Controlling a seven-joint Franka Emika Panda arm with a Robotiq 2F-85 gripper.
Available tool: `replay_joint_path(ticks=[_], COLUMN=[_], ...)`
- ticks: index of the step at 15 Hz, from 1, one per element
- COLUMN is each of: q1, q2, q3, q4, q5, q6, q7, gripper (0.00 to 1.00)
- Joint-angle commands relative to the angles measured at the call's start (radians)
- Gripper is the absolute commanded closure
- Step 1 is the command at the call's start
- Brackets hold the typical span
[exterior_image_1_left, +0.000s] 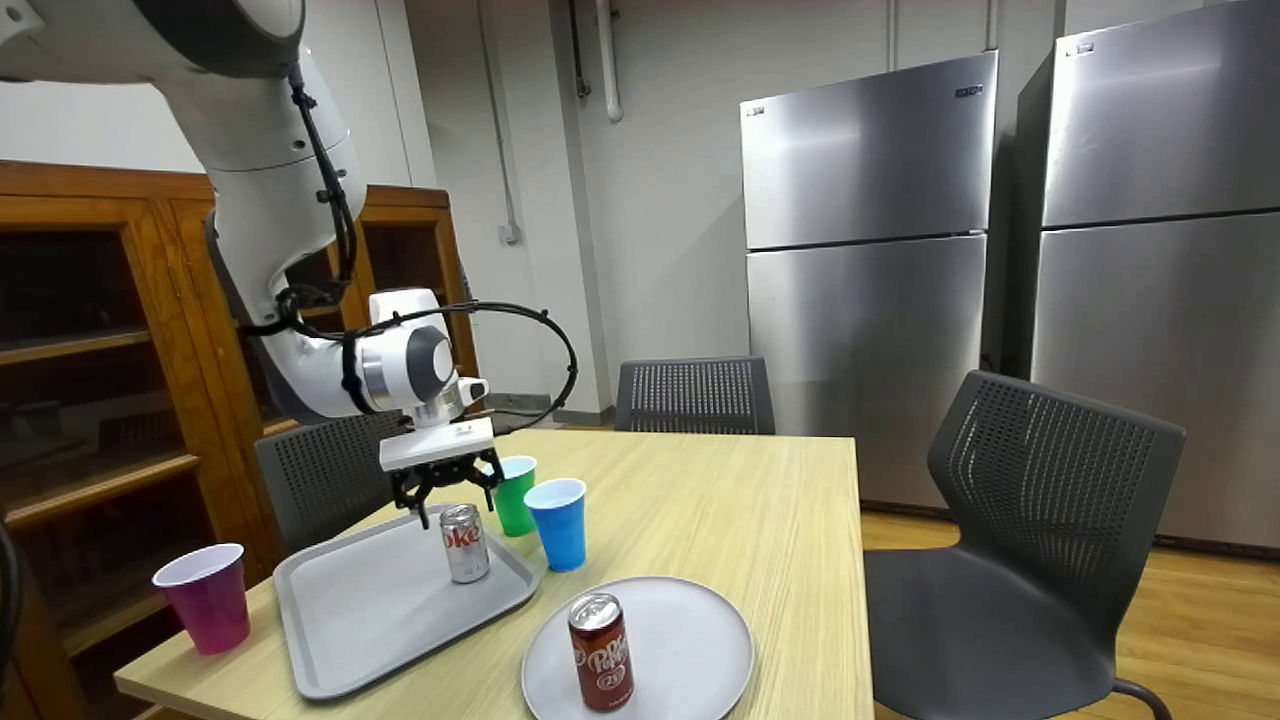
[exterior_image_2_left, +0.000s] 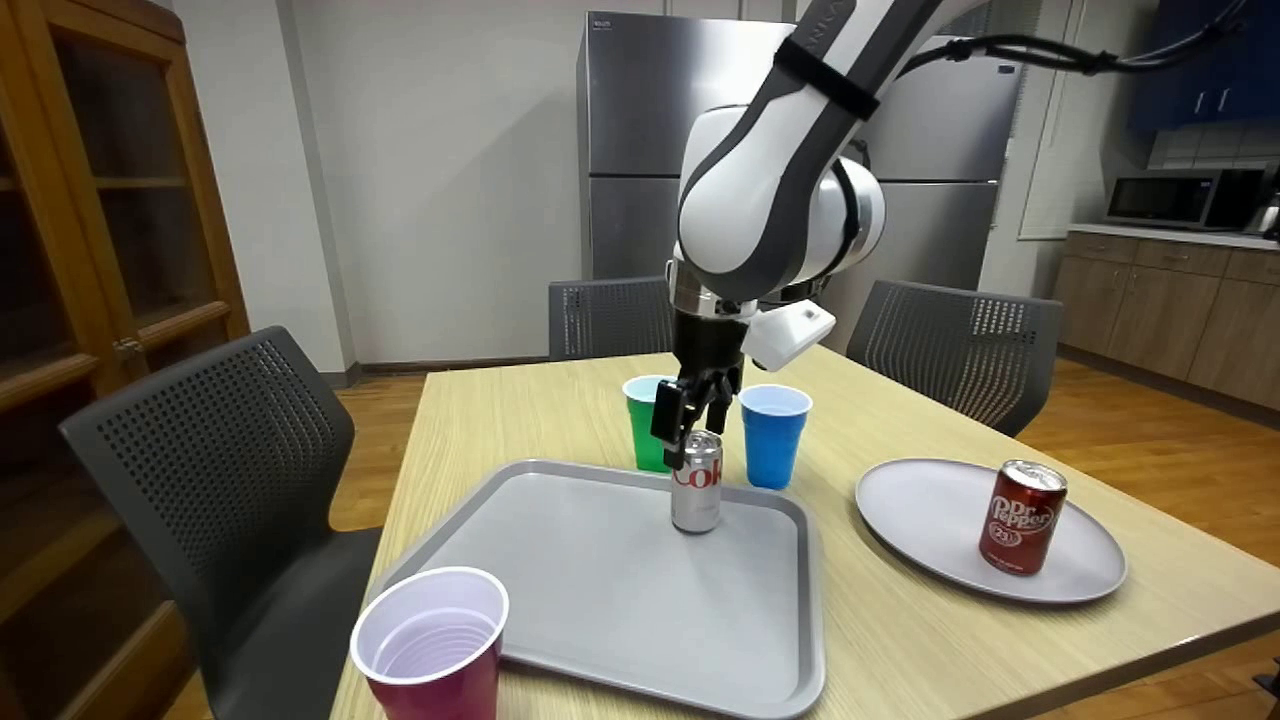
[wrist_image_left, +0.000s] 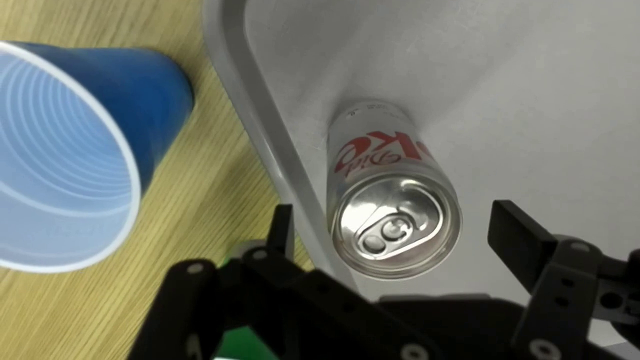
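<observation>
Blond wood-grain tabletop (exterior_image_2_left: 540, 420) lies under the widely parted gripper (wrist_image_left: 392, 220), a Diet Coke can (wrist_image_left: 392, 192) standing between its fingertips (wrist_image_left: 520, 242) on a grey tray (exterior_image_2_left: 600, 600), with stainless-steel refrigerators (exterior_image_1_left: 868, 330) and a glass-fronted wooden cabinet (exterior_image_1_left: 195, 350) well beyond it.

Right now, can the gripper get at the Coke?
Likely yes: the gripper stands open, jaws either side of the Coke, nothing visible in between; the green cup close by may crowd it.

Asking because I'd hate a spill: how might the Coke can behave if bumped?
The Coke can stands upright on a narrow base, so it might tip. Its round sides could then roll, and its smooth metal may be slippery.
</observation>
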Motion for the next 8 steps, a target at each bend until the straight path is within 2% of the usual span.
replay_joint_path(ticks=[1, 8], q1=[-0.013, -0.03], q2=[-0.032, -0.101], q3=[0.015, 0.017], q4=[0.013, -0.001], q5=[0.014, 0.041], q6=[-0.043, -0.046], q7=[-0.033, -0.03], gripper=[0.0, 0.0])
